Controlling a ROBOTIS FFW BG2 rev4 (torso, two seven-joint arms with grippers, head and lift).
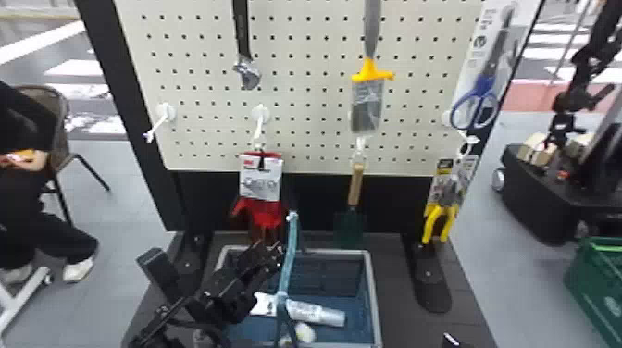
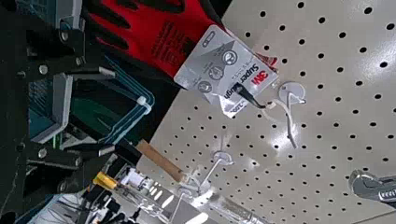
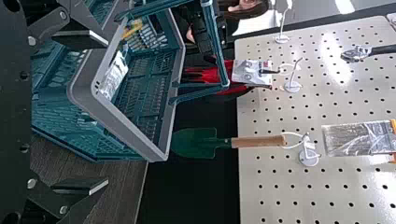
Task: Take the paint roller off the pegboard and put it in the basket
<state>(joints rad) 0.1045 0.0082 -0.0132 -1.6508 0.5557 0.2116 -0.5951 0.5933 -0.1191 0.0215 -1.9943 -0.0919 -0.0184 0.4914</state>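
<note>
Low over the left part of the basket (image 1: 376, 296) is my left gripper (image 1: 270, 254), below the red gloves. Seen from the left wrist, that gripper (image 2: 112, 111) has its two fingers apart with nothing held. A dark tip of my right gripper (image 1: 451, 341) shows at the head view's bottom edge, right of the basket; in the right wrist view the gripper (image 3: 107, 111) is wide open and holds nothing. Inside the basket lies a long clear-wrapped item (image 1: 317, 313); whether it is the paint roller I cannot tell. The pegboard (image 1: 305, 102) has a bare left hook (image 1: 164, 113).
On the pegboard hang red gloves (image 1: 260, 185), a green trowel (image 1: 354, 199), a wrench (image 1: 247, 71), a wrapped brush (image 1: 368, 106), blue scissors (image 1: 476, 108) and yellow pliers (image 1: 439, 222). The basket's blue handle (image 1: 289, 259) stands up near my left gripper.
</note>
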